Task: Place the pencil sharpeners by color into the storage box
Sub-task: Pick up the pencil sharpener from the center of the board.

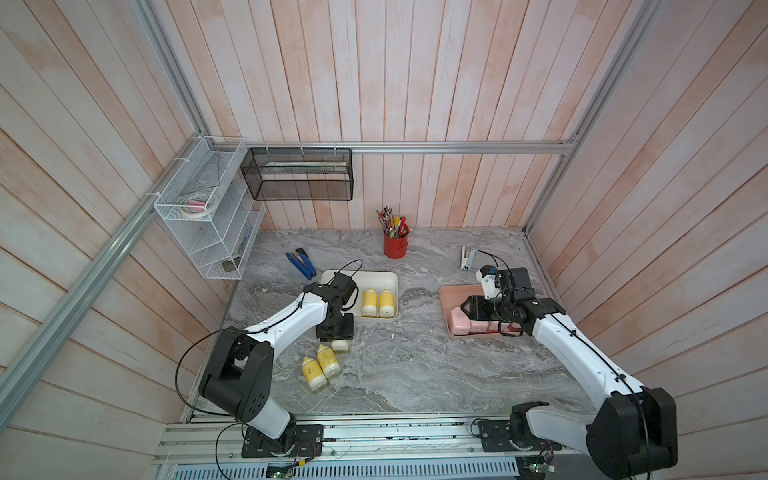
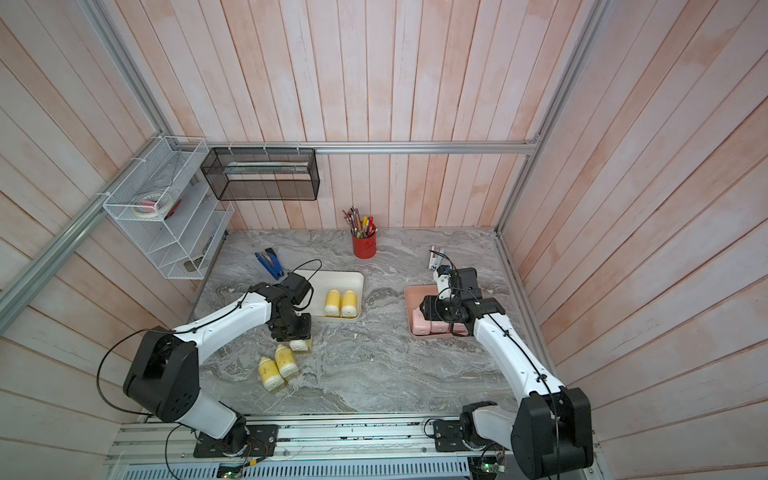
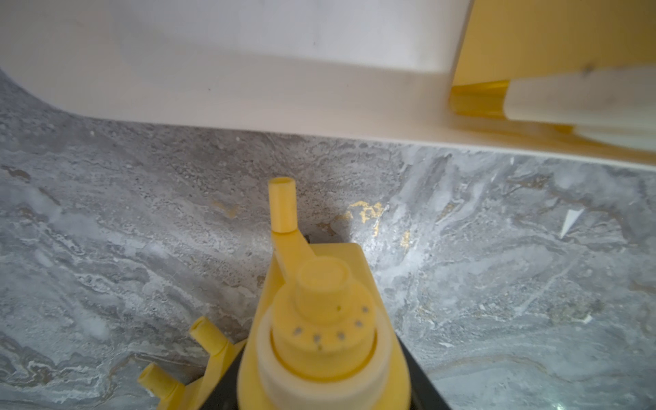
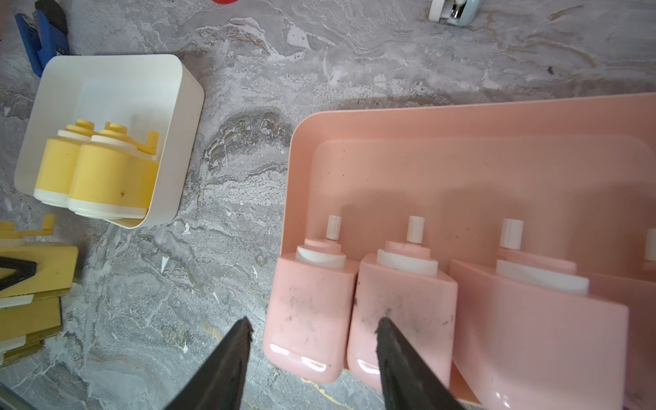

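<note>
Gripping a yellow sharpener (image 3: pixel 319 340) by its body, the left gripper (image 1: pixel 337 337) is closed firmly on it. The crank end points toward the cream box (image 1: pixel 374 279), which stands left of the worktop's (image 1: pixel 415 365) centre. The held piece is just in front of the box's near wall, toward that wall's left end and apart from it; whether it rests on the worktop or is raised cannot be told. Two more yellow sharpeners (image 1: pixel 369 302) lie side by side inside the box, along its right wall. A loose pair (image 1: pixel 328 361) lies side by side on the worktop toward the front-left corner, just beside the held one. Near the right edge, the pink tray (image 4: pixel 461 159) carries a row of pink sharpeners (image 4: pixel 532 319) with their white cranks pointing to the far side. The right gripper (image 4: pixel 312 324) hangs over the tray's left end with its jaws parted, holding nothing. The end pink sharpener (image 4: pixel 309 284) lies beneath the gap, one jaw over bare worktop and the other over the neighbouring sharpener.
</note>
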Motion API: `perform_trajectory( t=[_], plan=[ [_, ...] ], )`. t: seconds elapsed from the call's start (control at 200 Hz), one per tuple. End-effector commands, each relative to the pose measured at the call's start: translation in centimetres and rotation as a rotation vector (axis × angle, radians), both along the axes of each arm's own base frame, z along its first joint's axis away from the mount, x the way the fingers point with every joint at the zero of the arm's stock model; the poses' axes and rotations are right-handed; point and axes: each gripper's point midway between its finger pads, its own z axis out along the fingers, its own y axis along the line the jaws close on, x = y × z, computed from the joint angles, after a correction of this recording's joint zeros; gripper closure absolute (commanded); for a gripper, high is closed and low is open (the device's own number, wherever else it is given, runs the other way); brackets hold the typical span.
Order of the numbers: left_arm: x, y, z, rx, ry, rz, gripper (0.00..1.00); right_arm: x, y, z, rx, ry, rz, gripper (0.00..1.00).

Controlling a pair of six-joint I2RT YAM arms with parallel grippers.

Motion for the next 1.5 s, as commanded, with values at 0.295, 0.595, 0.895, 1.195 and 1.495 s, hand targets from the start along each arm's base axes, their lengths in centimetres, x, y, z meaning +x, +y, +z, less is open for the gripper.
perform_trajectory(
  t=[0.295, 0.595, 0.895, 1.195, 1.495],
  plan=[
    [0.6, 0.3, 5.7, 0.002, -0.075, -0.031, 0.50, -0.1, 0.1, 1.0, 0.016, -0.034, 0.009, 0.41],
    [2.1, 0.1, 8.2, 0.020, -0.105, -0.070, 0.50, -0.1, 0.0, 1.1, 0.013, -0.041, 0.003, 0.41],
    [5.2, -0.8, 8.0, 0.016, -0.106, -0.115, 0.50, -0.1, -0.1, 1.5, 0.012, -0.050, -0.001, 0.41],
    [8.0, 0.2, 7.3, 0.017, -0.107, -0.110, 0.50, -0.1, -0.1, 1.2, 0.001, -0.042, 0.012, 0.41],
    [10.0, 0.5, 5.8, 0.013, -0.092, -0.119, 0.50, 0.0, -0.1, 1.5, -0.003, -0.050, 0.011, 0.41]
  ],
)
